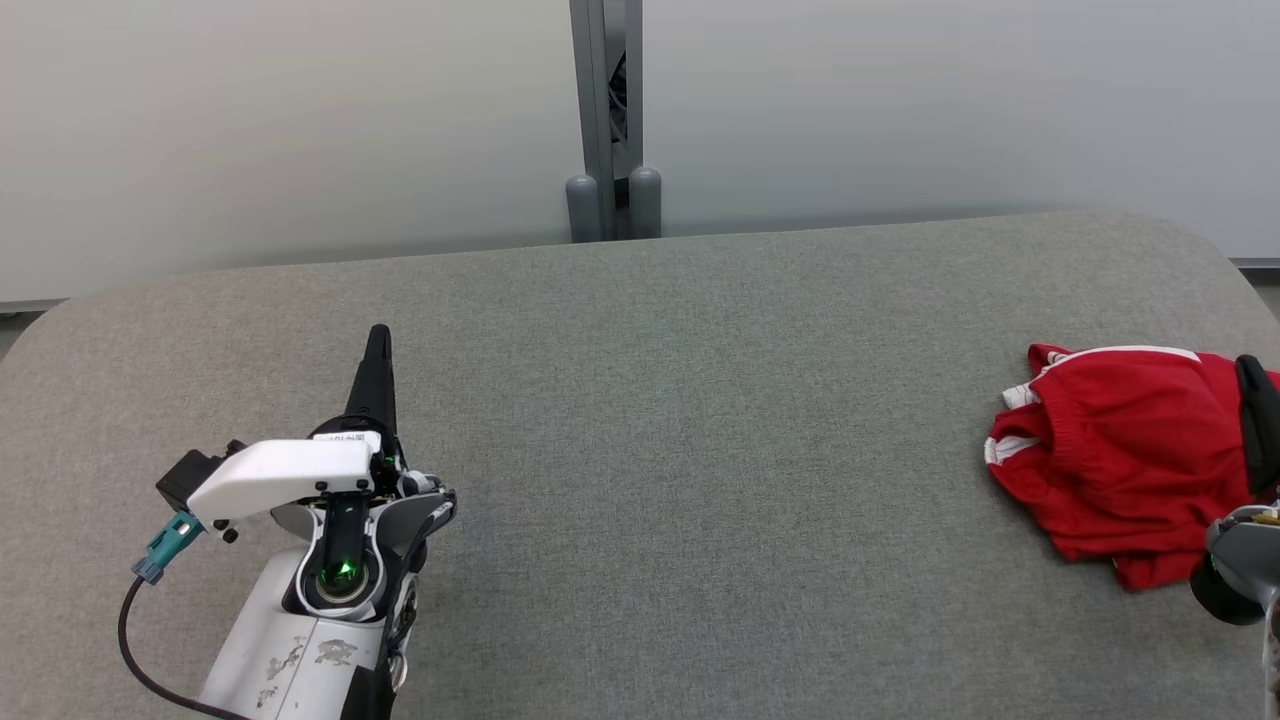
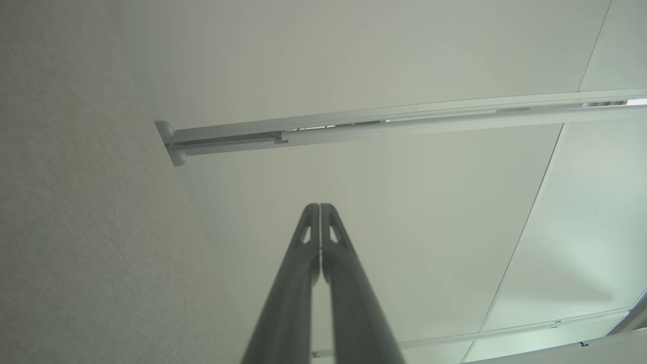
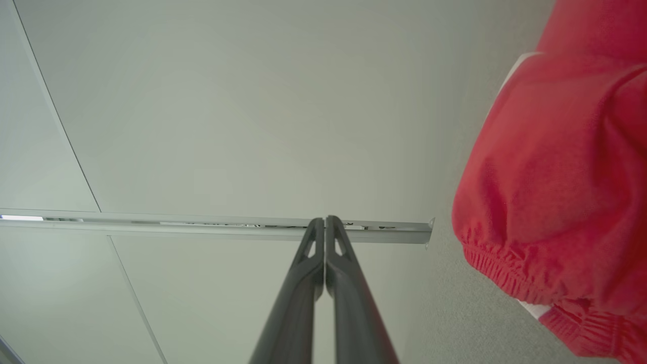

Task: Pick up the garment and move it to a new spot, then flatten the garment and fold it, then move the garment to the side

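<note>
The red shorts (image 1: 1120,450) with white trim lie crumpled at the far right of the grey desk (image 1: 700,450). Their right part is cut off by the picture's edge and partly covered by the right hand (image 1: 1250,365), itself mostly out of frame. Whether it touches the cloth cannot be told. In its wrist view that hand (image 3: 324,220) is closed and empty, shorts (image 3: 556,177) beside it. The left hand (image 1: 379,335), near left, is pressed closed and empty (image 2: 320,207).

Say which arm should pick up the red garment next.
Right. The right gripper sits over the red garment at the right end of the table, shut on nothing. The left gripper, also shut, is far off on the other side. The right would probably need to open first.
</note>
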`<state>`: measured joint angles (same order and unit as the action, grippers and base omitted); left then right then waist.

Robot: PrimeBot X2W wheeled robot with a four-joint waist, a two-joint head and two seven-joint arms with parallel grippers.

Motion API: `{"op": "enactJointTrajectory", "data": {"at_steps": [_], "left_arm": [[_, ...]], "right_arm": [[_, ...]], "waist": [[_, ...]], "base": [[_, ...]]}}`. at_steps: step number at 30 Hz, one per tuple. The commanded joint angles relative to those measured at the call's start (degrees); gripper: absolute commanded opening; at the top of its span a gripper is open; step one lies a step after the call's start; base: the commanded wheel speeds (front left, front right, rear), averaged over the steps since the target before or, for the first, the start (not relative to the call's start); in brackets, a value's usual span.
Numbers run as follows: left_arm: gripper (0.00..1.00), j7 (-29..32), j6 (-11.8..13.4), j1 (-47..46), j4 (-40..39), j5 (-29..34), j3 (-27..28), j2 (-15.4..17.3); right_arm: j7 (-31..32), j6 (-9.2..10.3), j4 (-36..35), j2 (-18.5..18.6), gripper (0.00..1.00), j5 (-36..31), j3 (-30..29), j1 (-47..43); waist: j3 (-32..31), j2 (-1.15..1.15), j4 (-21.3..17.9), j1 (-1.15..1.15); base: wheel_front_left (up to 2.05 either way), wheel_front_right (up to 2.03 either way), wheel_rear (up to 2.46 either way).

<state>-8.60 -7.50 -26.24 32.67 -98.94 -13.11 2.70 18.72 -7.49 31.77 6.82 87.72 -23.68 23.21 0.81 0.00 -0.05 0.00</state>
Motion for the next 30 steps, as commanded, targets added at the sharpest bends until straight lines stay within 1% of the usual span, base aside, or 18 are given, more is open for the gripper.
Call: {"op": "enactJointTrajectory", "data": {"at_steps": [1, 30], "left_arm": [[0.0, 0.05, -0.24, -0.47, 0.16, 0.03, 0.23, 0.13], [0.0, 0.04, -0.24, -0.46, 0.14, 0.02, 0.21, 0.13]], "right_arm": [[0.03, 0.0, -0.11, 0.39, 0.0, 0.25, 0.01, 0.41], [-0.51, 0.0, -0.08, 0.68, 0.0, 0.83, 0.7, 0.19]], "waist": [[0.0, 0.0, 0.0, 0.0], [0.0, 0.0, 0.0, 0.0]], "base": [[0.0, 0.0, 0.0], [0.0, 0.0, 0.0]]}}
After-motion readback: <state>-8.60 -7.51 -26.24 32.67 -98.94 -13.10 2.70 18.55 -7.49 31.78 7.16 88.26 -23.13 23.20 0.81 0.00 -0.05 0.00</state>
